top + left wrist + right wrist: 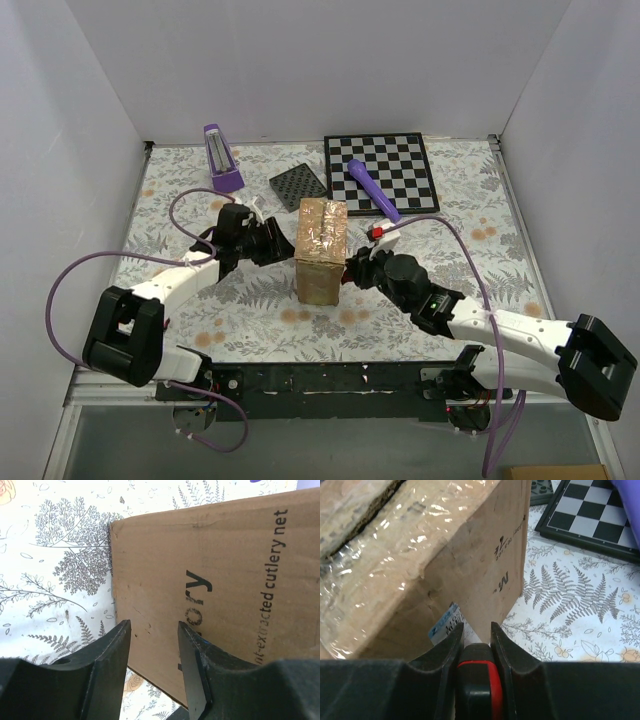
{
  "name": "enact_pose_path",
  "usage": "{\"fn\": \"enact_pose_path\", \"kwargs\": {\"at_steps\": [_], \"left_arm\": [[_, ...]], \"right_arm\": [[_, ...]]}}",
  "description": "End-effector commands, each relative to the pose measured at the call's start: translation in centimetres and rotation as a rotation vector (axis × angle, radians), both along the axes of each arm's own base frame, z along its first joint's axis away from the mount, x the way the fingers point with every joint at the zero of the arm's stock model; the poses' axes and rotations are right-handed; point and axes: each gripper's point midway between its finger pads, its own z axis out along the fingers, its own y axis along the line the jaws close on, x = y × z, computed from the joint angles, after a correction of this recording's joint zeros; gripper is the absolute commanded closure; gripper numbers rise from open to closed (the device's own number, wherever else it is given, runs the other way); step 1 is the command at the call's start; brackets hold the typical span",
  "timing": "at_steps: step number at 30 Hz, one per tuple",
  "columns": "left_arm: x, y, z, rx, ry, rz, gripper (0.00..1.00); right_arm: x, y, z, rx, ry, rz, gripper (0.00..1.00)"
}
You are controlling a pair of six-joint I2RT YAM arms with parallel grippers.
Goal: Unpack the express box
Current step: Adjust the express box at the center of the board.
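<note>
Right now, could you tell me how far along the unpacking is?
Done: nothing; clear tape still covers the express box. In hand: right gripper holds a red-and-black tool at one side, left gripper open at the other. Left: cutting, opening, emptying.

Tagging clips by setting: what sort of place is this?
Probably a lab test cell: white panel walls box in a fern-print tablecloth, the left arm and right arm sit at its near edge, and a chessboard lies behind the express box.
</note>
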Motion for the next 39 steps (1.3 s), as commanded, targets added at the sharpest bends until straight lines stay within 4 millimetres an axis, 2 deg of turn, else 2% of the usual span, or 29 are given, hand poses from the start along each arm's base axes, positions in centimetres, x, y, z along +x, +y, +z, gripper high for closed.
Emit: {"fn": "enact_pose_path", "kwargs": {"at_steps": [1,3,6,7,8,10,11,12,14,15,16,17,18,20,23,25,27,31,34,35,39], "left_arm": [[1.0,-0.2,1.4,0.026,-0.066,-0.027,0.57],[1.0,0.5,1.8,0.048,-0.083,-0.004,0.56],[1.6,2.7,1.9,0.133,-0.108,0.099,0.51],[1.5,3.8,2.7,0.155,-0.127,0.143,0.50],[2.5,5.5,3.3,0.206,-0.152,0.237,0.48],[3.1,7.7,4.9,0.250,-0.188,0.348,0.43],[3.5,8.4,7.2,0.239,-0.242,0.394,0.41],[3.9,9.0,8.6,0.247,-0.283,0.419,0.39],[4.2,8.8,12.1,0.190,-0.389,0.422,0.31],[4.1,7.8,13.6,0.138,-0.433,0.374,0.28],[4.5,7.3,16.0,0.077,-0.519,0.370,0.26],[4.2,6.3,17.3,0.024,-0.555,0.326,0.23],[4.4,5.6,18.8,-0.029,-0.593,0.306,0.23],[3.9,3.9,20.0,-0.092,-0.601,0.216,0.22],[3.7,1.9,20.1,-0.150,-0.564,0.117,0.24],[4.0,1.1,20.1,-0.182,-0.564,0.084,0.28],[3.3,0.0,20.0,-0.215,-0.558,0.006,0.34],[2.8,-1.9,17.8,-0.246,-0.476,-0.135,0.44],[2.3,-2.3,16.8,-0.246,-0.447,-0.179,0.45],[2.2,-2.3,16.5,-0.239,-0.445,-0.183,0.45],[1.7,-2.5,15.8,-0.228,-0.431,-0.238,0.46]], "right_arm": [[0.2,-0.3,1.8,0.073,-0.023,-0.049,0.99],[0.4,-1.0,1.7,0.053,-0.025,-0.077,0.99],[1.1,-2.9,2.9,0.010,-0.066,-0.155,0.99],[1.5,-3.8,3.6,-0.002,-0.081,-0.196,0.99],[1.8,-4.4,4.7,-0.035,-0.092,-0.213,0.99],[2.1,-5.7,6.5,-0.062,-0.124,-0.255,0.99],[2.1,-6.2,7.9,-0.075,-0.138,-0.265,0.99],[2.1,-6.6,8.7,-0.105,-0.164,-0.262,0.99],[1.7,-7.0,10.9,-0.097,-0.217,-0.233,0.99],[1.5,-6.9,12.0,-0.114,-0.257,-0.203,0.99],[1.1,-6.4,12.8,-0.101,-0.270,-0.165,0.99],[1.0,-6.4,12.7,-0.123,-0.265,-0.147,0.99],[0.9,-6.3,13.8,-0.116,-0.273,-0.144,0.99],[0.8,-6.3,13.3,-0.149,-0.247,-0.131,0.99],[0.4,-5.8,13.6,-0.122,-0.244,-0.104,0.99],[-0.1,-5.1,14.1,-0.097,-0.250,-0.053,0.99],[-0.4,-4.7,14.5,-0.087,-0.261,-0.022,0.99],[-1.9,-2.9,16.2,-0.052,-0.313,0.116,0.99],[-2.9,-1.8,17.7,-0.035,-0.349,0.207,0.99],[-3.2,-1.4,19.2,-0.001,-0.386,0.229,0.99],[-4.9,0.2,21.5,0.061,-0.468,0.354,0.99]]}}
